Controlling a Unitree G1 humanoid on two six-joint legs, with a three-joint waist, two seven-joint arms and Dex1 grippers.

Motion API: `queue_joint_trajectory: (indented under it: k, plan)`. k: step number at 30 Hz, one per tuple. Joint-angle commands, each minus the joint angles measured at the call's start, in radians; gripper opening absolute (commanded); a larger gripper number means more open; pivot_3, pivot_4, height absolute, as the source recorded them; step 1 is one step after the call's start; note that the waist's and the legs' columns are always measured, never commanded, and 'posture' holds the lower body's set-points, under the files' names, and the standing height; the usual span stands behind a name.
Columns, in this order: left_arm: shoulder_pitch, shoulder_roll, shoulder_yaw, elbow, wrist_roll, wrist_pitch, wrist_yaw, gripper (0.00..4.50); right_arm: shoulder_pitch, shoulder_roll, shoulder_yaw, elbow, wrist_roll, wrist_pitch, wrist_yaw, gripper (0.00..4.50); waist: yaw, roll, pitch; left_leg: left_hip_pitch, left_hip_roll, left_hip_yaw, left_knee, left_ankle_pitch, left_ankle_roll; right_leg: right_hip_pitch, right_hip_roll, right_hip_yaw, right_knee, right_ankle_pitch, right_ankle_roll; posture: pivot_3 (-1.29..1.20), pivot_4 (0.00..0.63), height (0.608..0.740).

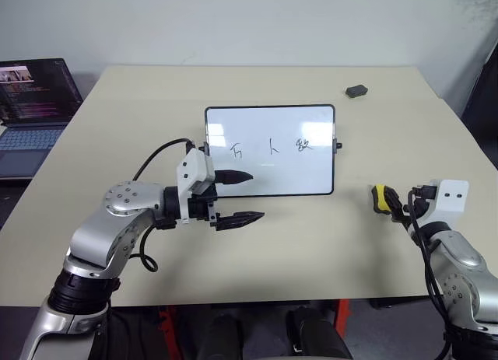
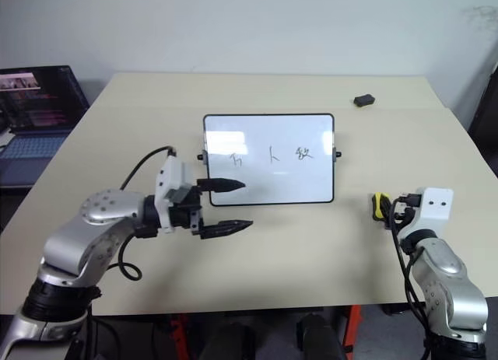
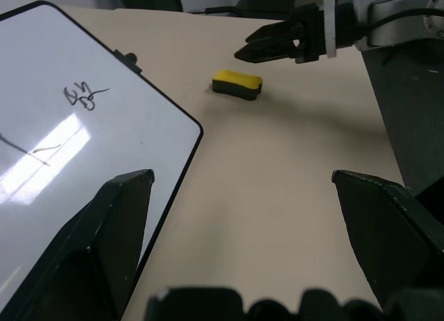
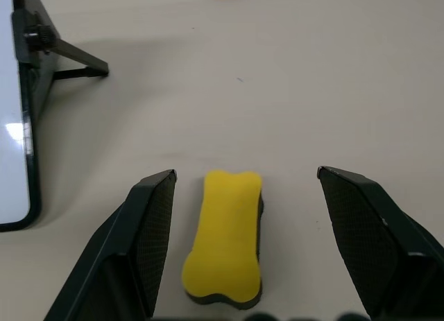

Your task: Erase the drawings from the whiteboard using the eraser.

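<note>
eraser [image 4: 225, 234]: flat on table [image 1: 311, 243], right of whiteboard [image 1: 272, 150], long axis pointing away from robot
right gripper [image 4: 243, 217]: wide, straddling eraser, not touching
left gripper [image 1: 247, 197]: wide, empty, at whiteboard's near-left corner
drawings [image 1: 268, 148]: intact

text: none legible | whiteboard [image 1: 272, 150]: three black drawings [image 1: 268, 148], character-like, unreadable | laptop [image 1: 35, 103] screen: too small to read

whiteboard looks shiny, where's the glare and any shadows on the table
Left wrist view: a bright window-like glare patch on the whiteboard beside the drawings; the eraser casts a soft shadow. Right wrist view: the board's stand throws a soft shadow on the table.
</note>
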Motion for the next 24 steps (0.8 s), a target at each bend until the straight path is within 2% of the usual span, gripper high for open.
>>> queue_joint_trajectory:
  k: [1,7,11,12,24]
  plan:
    - [-0.012,-0.013,-0.006,-0.012,0.009,-0.021,-0.01,4.5,-0.042,0.019,-0.007,-0.005,-0.006,0.011,-0.014,3.53,-0.001,0.0,0.0,0.0,0.0,0.0,0.0,0.0,0.0,0.0,0.0,0.0,0.0,0.0,0.0,0.0,0.15,0.74]
    - [-0.011,-0.027,-0.023,-0.012,0.023,-0.026,-0.014,4.5,-0.094,0.063,-0.001,0.045,-0.029,0.018,-0.037,3.53,0.001,0.0,0.0,0.0,0.0,0.0,0.0,0.0,0.0,0.0,0.0,0.0,0.001,0.0,0.0,0.0,0.15,0.74]
    - [-0.015,-0.031,-0.022,-0.004,0.032,-0.03,-0.014,4.5,-0.103,0.064,0.013,0.059,-0.046,0.031,-0.031,4.42,0.001,0.0,0.0,0.0,0.0,0.0,0.0,0.0,0.0,0.0,0.0,0.0,0.001,0.0,-0.001,0.0,0.15,0.74]
    - [-0.016,-0.033,-0.022,-0.002,0.035,-0.033,-0.014,4.5,-0.104,0.061,0.026,0.064,-0.057,0.033,-0.028,4.47,0.001,0.0,0.0,0.0,0.0,0.0,0.0,0.0,0.0,0.0,0.0,0.0,0.001,0.0,-0.001,0.0,0.15,0.74]
    - [-0.009,-0.043,-0.025,0.002,0.05,-0.038,-0.012,4.5,-0.16,0.081,0.076,0.173,-0.161,-0.026,-0.025,4.47,0.001,0.0,0.0,0.0,0.0,-0.001,0.001,0.0,0.0,0.0,0.0,0.0,0.002,0.002,-0.003,0.0,0.15,0.74]
